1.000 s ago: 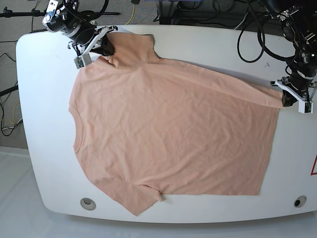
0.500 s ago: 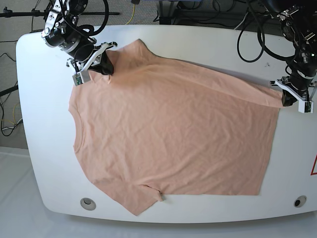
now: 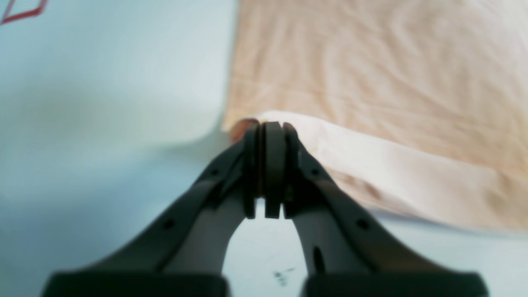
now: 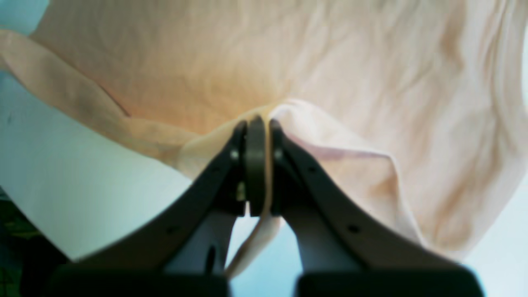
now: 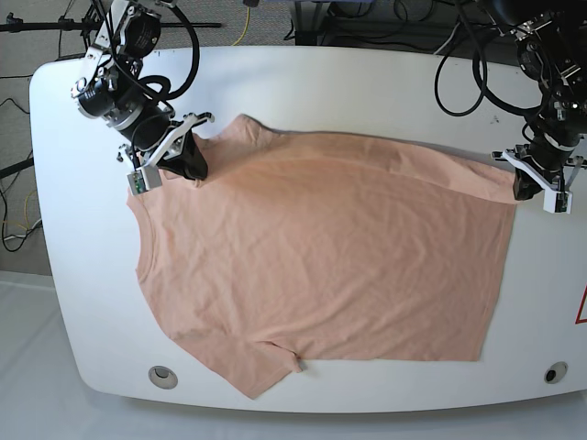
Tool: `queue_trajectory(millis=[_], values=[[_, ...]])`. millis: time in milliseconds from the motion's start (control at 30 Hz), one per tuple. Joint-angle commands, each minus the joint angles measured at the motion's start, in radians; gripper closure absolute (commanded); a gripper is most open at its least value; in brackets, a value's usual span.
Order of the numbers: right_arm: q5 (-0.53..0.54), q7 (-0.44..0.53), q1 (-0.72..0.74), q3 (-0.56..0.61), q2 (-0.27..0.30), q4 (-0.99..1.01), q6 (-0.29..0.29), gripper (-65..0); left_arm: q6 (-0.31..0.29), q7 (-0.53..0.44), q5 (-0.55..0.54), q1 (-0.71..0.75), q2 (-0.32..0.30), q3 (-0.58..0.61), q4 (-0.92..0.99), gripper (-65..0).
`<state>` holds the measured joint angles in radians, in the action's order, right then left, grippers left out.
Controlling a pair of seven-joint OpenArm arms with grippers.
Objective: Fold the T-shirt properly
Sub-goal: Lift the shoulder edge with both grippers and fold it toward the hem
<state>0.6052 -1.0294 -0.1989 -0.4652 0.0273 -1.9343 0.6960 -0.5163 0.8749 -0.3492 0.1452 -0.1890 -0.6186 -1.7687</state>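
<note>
T-shirt (image 5: 321, 257) spread flat across white desk (image 5: 367, 82), far edge pinched by both clamped end effectors, right (image 5: 180, 158) at shoulder, left (image 5: 526, 181) at hem corner; risk: uneven pull slips thin fabric free, skewing fold.

T-shirt (image 5: 321, 266) spread across most of the table (image 5: 367, 82), hem toward the right edge, collar toward the left edge, one sleeve near the front-left corner, far edge folded in from the back edge.
</note>
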Motion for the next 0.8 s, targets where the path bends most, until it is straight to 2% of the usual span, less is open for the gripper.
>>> queue_trajectory(millis=[0,133,433,767], values=[[0.02,0.022,0.042,-0.008,0.007,-0.015,0.002,0.0,0.005,-0.021,-0.006,-0.043,-0.016,-0.007,0.011,0.0],[0.003,0.022,0.082,-0.01,0.009,-0.006,0.002,0.0,0.006,-0.021,-0.006,-0.075,-0.019,-0.007,0.054,0.0],[-0.109,0.022,0.169,-0.005,0.009,0.062,-0.012,0.0,0.006,-0.021,0.026,-0.152,-0.022,-0.005,0.14,0.0],[-0.121,0.03,0.217,-0.01,0.021,0.151,-0.012,0.0,0.0,-0.053,0.105,-0.216,-0.019,0.003,0.206,0.0]])
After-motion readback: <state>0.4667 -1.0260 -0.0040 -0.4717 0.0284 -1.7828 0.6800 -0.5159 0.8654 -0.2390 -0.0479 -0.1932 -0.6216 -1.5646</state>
